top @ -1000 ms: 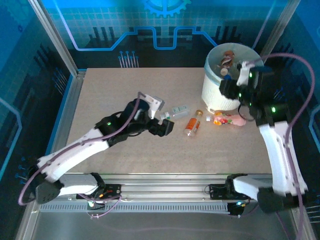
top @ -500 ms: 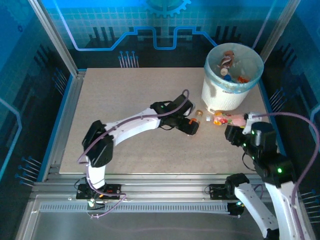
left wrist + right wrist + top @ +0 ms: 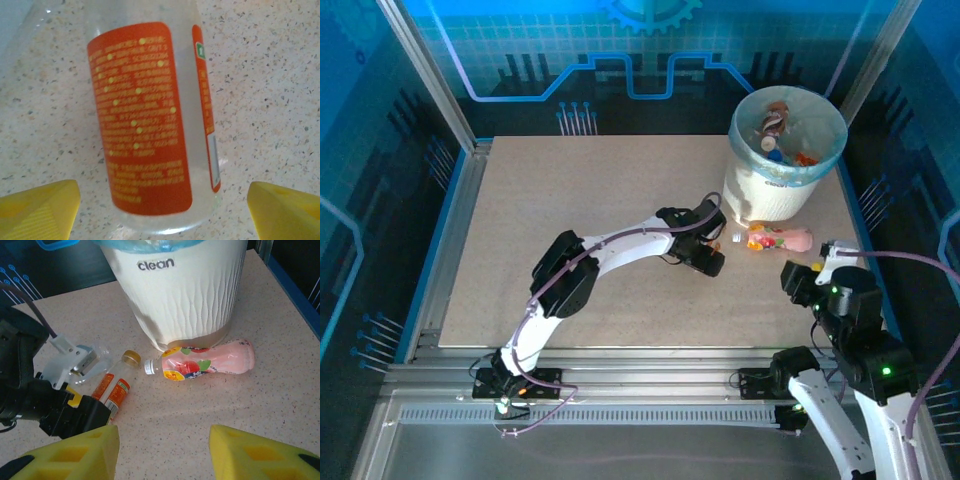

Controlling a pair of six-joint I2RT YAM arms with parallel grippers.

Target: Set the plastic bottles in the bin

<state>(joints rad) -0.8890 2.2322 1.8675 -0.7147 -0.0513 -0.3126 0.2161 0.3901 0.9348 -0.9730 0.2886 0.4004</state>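
**Closing on the orange-labelled bottle**

Aim for the orange-labelled bottle [image 3: 150,125], lying on its side on the bench [image 3: 570,220] just in front of the bin [image 3: 185,300], gold cap pointing toward it. Note the left hand [image 3: 160,215] straddling the base end, spread wide, with a yellow finger [image 3: 40,207] on either side and bare bench in both gaps; no contact yet. Centre on the body first, then close squarely across the label rather than on the rounded base, probably too slippery and curved for a firm hold. Squeeze lightly to avoid denting thin plastic. Lift straight up, clear the rim, and let go only above the blue liner. Steer wide of the pink bottle [image 3: 210,362], resting against the foot of the bin close by. Leave the right hand [image 3: 162,455], spread and empty above the bench and facing that pink bottle, out of the left arm's path.
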